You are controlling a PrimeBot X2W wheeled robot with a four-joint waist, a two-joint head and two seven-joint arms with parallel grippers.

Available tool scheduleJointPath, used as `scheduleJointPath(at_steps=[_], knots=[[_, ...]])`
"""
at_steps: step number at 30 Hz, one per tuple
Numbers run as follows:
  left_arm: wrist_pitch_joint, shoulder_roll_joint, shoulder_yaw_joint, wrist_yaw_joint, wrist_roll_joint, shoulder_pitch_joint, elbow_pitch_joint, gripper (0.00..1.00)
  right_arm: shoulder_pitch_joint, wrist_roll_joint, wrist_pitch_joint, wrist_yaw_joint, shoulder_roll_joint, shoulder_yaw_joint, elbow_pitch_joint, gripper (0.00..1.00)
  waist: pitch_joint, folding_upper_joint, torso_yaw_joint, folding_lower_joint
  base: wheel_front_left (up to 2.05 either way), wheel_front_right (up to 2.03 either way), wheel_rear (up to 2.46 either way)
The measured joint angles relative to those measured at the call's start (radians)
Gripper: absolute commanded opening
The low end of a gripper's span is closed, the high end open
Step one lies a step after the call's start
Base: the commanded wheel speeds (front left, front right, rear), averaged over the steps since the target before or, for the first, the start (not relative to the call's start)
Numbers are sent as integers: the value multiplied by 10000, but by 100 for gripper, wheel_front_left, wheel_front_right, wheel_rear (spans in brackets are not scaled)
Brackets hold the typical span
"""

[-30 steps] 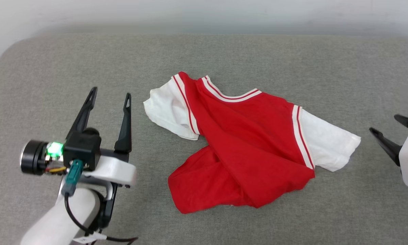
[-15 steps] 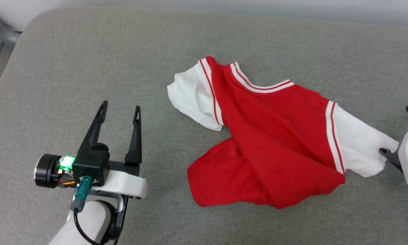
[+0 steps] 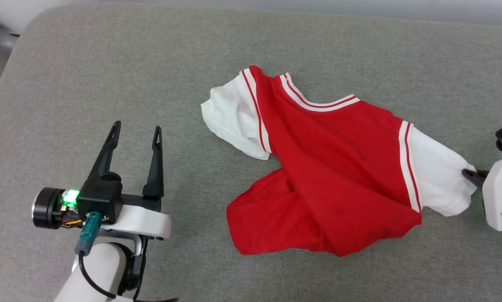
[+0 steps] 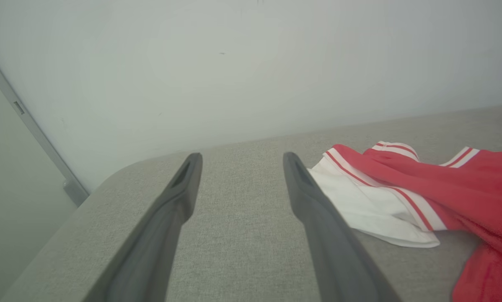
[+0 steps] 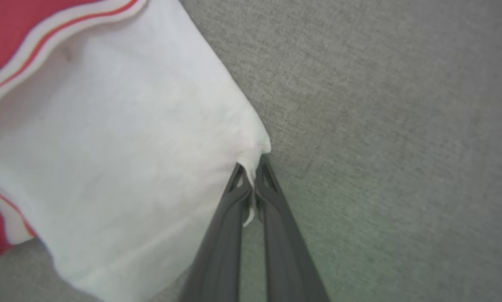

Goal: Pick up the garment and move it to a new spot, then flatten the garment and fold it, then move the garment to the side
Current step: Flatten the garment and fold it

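Plainly, the grey padded surface [image 3: 108, 63] carries the garment [image 3: 339, 167] crumpled toward its right edge. The garment is soft, light and limp, so it will likely sag and trail from one hold. Bare cloth surrounds it. The left gripper [image 3: 136, 128] stands spread, well apart. The right gripper [image 5: 251, 167] pinches the white sleeve [image 5: 129, 147] at its hem corner, seemingly a thin bite.

We note the garment [image 3: 339, 167] as soft, matt cloth. The bench [image 3: 192, 63] carries a coarse-woven matt fabric. The left gripper [image 3: 136, 126] has matt dark plastic fingers [image 3: 154, 163] and a smooth white shell.
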Motion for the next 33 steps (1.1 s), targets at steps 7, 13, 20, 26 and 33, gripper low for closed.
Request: scheduleJointPath(at_steps=[7, 13, 20, 26, 33], knots=[[0, -92, 598, -665, 8, -58, 222, 100, -80, 297, -1260, -2, -468, -422, 518, 0, -381, 0, -438, 0, 0, 0, 0], [0, 40, 821, -1302, 86, -467, 518, 100, 224, 512, -1946, -2, -755, -871, 978, 0, -578, 0, -725, 0, 0, 0, 0], [364, 585, 731, -2313, 21, -2041, 1308, 100, 658, 516, -2487, 0, -750, -1197, 1068, 0, -640, 0, -943, 1, 0, 0, 0], [2234, 972, 334, -3306, -470, -3875, 1843, 100, 758, 205, -2711, -2, -673, -1407, 589, 0, -544, 0, -1205, 0, 0, 0, 0], [5768, 1373, -786, -3689, -2144, -5470, 2612, 100, 859, -382, -2894, -2, -387, -1962, -416, 0, -337, 0, -1596, 0, 0, 0, 0]])
